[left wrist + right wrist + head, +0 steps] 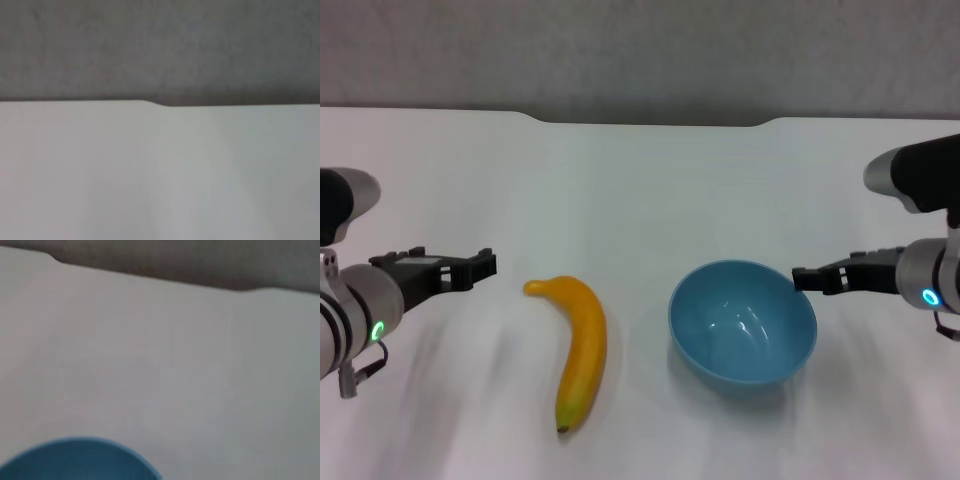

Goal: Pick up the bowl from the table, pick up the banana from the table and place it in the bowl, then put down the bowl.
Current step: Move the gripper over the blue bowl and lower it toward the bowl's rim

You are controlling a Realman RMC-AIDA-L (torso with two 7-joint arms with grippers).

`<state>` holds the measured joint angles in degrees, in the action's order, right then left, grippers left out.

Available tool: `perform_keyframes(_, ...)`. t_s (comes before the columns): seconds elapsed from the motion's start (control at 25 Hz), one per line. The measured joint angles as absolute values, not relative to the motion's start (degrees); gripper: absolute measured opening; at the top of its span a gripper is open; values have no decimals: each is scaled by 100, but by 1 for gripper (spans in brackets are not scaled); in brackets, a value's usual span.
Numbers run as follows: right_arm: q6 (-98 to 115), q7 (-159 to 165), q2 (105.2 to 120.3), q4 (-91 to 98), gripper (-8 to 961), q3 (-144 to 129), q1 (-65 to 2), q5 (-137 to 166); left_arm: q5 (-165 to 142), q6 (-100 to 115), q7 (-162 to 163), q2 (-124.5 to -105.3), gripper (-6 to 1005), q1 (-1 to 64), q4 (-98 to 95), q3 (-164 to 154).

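Banana (581,350) lies lengthwise near-to-far, dark tip nearest, left of bowl (743,322).

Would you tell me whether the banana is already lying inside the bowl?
No, the banana lies on the table beside the empty bowl, apart from it.

The left gripper (480,266) reaches inward from the left edge, held above the table and slanting down. Opposite, the right gripper (807,278) extends inward from the right, slanting down too, beneath its arm's raised dark-and-grey elbow.
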<state>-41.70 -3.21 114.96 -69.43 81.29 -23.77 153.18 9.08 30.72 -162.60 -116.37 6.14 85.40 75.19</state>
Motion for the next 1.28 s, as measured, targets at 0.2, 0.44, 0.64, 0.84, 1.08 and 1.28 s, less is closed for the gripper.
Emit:
perform_keyframes(0.2, -4262, -80, 11504, -6588, 884, 8023, -2677, 15129, 919, 3061, -16251, -11646, 876, 669, 8380, 7522)
perform_keyframes(0.44, -4301, -102, 11508, -6439, 886, 7879, -2834, 14914, 924, 3052, -16231, -11646, 876, 694, 8315, 7527)
perform_keyframes(0.64, -4452, -64, 11513, -6149, 885, 7746, -3048, 14906, 942, 2991, -16223, -11645, 877, 711, 8261, 7534)
perform_keyframes(0.84, -4520, -60, 11512, -5832, 882, 7732, -3237, 14868, 999, 2925, -16223, -11645, 877, 714, 8243, 7538)
perform_keyframes(1.08, -4500, -58, 11520, -5769, 862, 7623, -3274, 14845, 1003, 2829, -16224, -11645, 877, 699, 8227, 7541)
perform_keyframes(1.28, -4512, -56, 11518, -5804, 830, 7521, -3354, 14844, 1011, 2756, -16225, -11645, 877, 635, 8226, 7564)
